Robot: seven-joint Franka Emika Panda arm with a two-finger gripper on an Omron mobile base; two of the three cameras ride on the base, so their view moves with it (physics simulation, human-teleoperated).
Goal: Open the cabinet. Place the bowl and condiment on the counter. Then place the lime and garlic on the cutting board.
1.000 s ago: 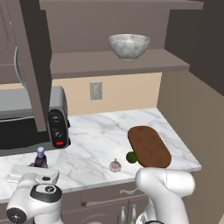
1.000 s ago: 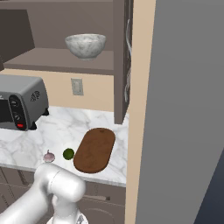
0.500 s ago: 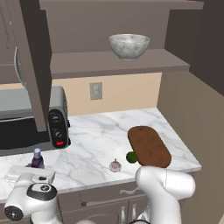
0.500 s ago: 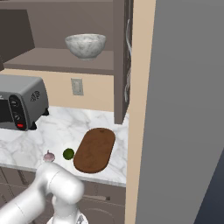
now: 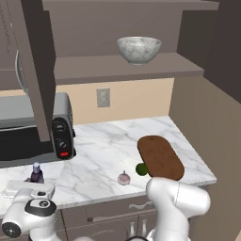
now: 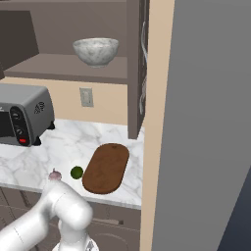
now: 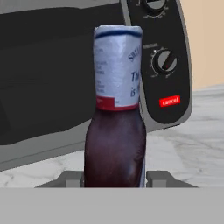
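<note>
My gripper (image 7: 114,179) is shut on the condiment (image 7: 116,118), a dark bottle with a pale label, low in front of the toaster oven. In the left base view the condiment (image 5: 36,173) stands upright over the counter (image 5: 103,143) near its front left edge, with the gripper (image 5: 34,184) just below it. The cabinet (image 5: 33,70) is open, and the speckled bowl (image 5: 139,49) sits on its shelf. The lime (image 5: 141,169) and garlic (image 5: 124,178) lie on the counter beside the near end of the cutting board (image 5: 160,156).
A toaster oven (image 5: 28,132) stands at the back left, close behind the bottle. The open cabinet door hangs above it. A tall side panel (image 6: 196,122) walls off the right end of the counter. Bare marble lies between the oven and the board.
The hand and the bottle have drifted slightly to the left. The bowl, lime, garlic and board have not moved.
</note>
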